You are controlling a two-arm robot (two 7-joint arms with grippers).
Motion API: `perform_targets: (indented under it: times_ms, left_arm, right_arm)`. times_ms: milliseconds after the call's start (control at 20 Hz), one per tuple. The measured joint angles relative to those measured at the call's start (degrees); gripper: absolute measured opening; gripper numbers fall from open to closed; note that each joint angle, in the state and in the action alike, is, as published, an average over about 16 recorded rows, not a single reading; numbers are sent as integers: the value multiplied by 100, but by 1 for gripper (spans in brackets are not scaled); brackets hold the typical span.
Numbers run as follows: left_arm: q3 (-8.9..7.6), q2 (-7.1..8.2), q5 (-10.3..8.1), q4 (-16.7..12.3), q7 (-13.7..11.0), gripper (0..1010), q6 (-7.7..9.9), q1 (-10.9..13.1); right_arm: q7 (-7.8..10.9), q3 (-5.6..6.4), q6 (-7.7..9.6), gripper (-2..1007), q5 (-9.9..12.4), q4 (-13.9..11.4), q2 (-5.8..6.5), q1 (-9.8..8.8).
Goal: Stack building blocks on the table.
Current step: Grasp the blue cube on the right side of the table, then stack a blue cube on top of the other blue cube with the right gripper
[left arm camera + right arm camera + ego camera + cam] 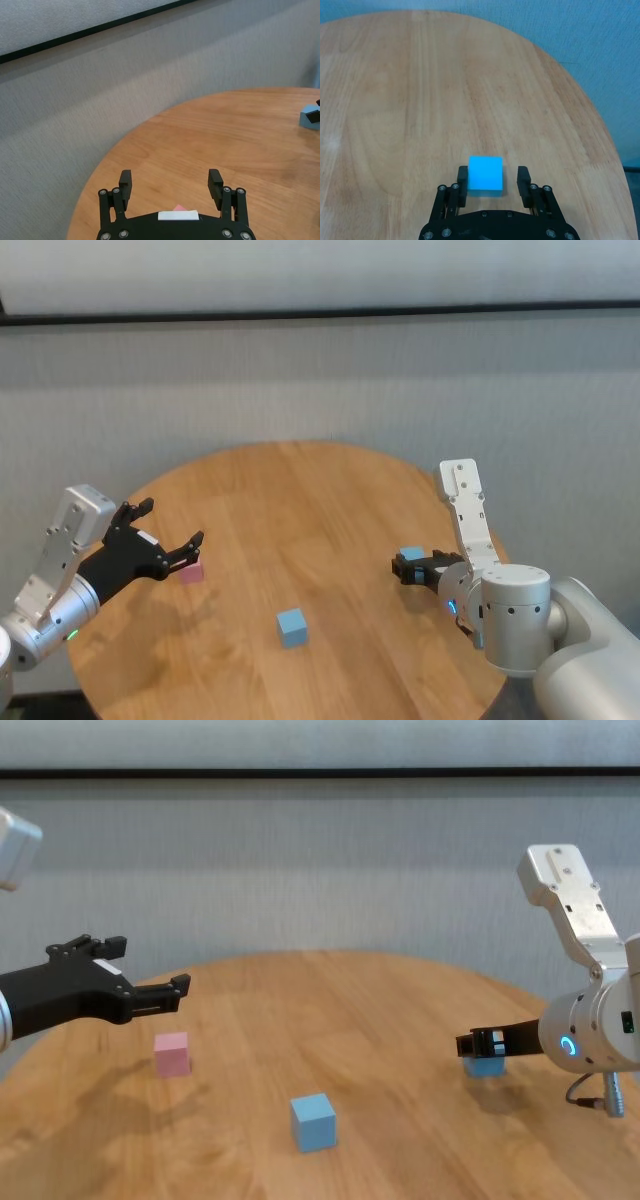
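My right gripper (pixel 492 173) is low over the table (pixel 300 500) on its right side, open, its fingers on either side of a light blue building block (pixel 485 176) with a thin gap still showing on one side. That block (pixel 411 554) rests on the wood. A second light blue block (pixel 292 627) sits alone near the table's front centre. The pale pink block (pixel 192 572) lies on the left. My left gripper (pixel 172 522) hovers open above and to the left of it; in its wrist view only a pink corner (pixel 178 208) shows.
The round wooden table's edge (pixel 330 956) curves close behind both arms, with a grey wall beyond. Bare wood spreads across the middle and far part of the tabletop (pixel 420 90).
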Motion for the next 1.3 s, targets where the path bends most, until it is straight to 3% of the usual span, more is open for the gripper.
perform_targets:
  times_ms: [450,700,950,1300]
  left_arm:
    - [0,0,0,0,0,1000,0,0]
    - [0,0,0,0,0,1000,0,0]
    - [0,0,0,0,0,1000,0,0]
    - [0,0,0,0,0,1000,0,0]
  right_arm:
    - [27,-3,-5,418,-4,-24,11,-9]
    - [214,-46,-38,371,-37,-263,135,-98]
    - [638,-138,-31,369,-67,-830,423,-308]
    - [1522,-368,70,369,-54,-2033,1029,-760]
